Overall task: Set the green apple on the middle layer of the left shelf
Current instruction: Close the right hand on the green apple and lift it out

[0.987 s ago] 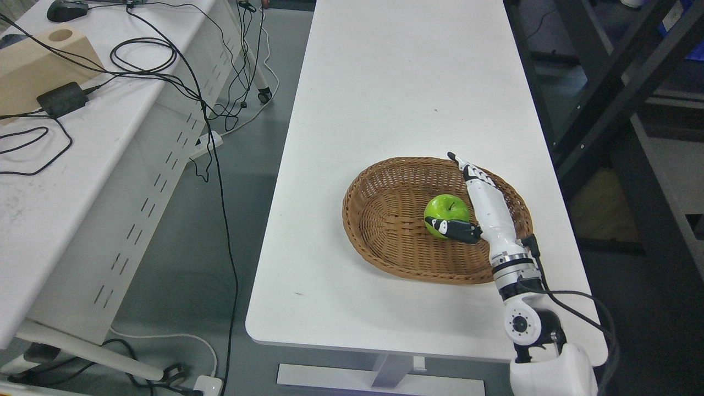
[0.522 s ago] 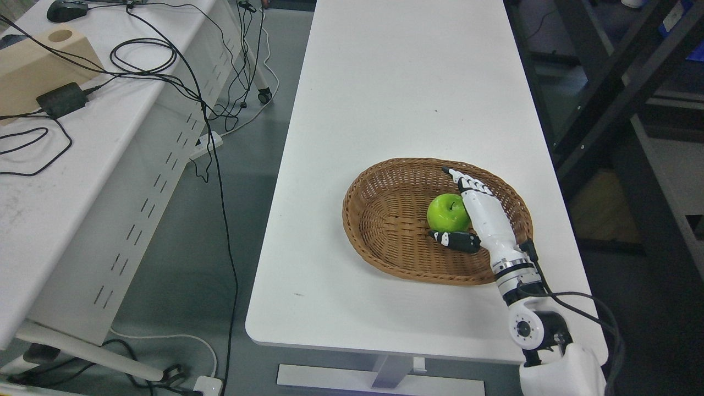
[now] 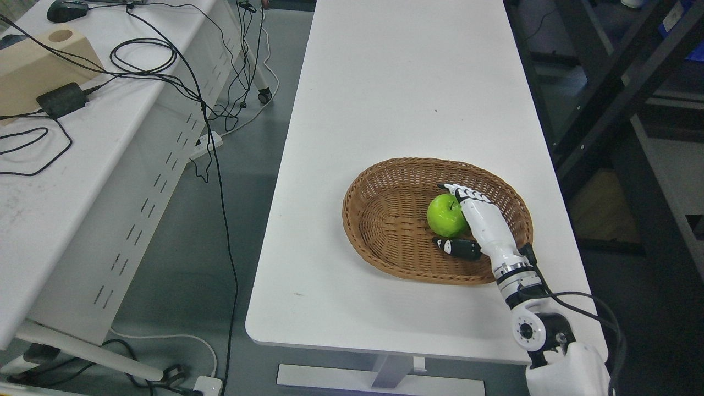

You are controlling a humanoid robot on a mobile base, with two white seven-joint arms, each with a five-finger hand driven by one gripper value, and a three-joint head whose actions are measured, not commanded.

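Note:
A green apple (image 3: pixel 441 213) lies in a brown wicker basket (image 3: pixel 379 220) on the white table (image 3: pixel 396 99). My right hand (image 3: pixel 443 216) reaches into the basket from the lower right. Its white fingers (image 3: pixel 468 196) curve over the apple's top right side. The black thumb (image 3: pixel 460 247) lies just below the apple, with a small gap to it. The hand is open around the apple and the apple rests on the basket floor. The left arm is not in view.
A second white table (image 3: pixel 66 181) on the left holds black cables, a power adapter (image 3: pixel 61 99) and a beige block (image 3: pixel 38 66). Dark shelf frames (image 3: pixel 610 99) stand to the right of the table. Cables hang in the gap between the tables.
My right hand has moved down and its fingers have curled down over the apple's top right. The thumb has slid from in front of the apple to below it.

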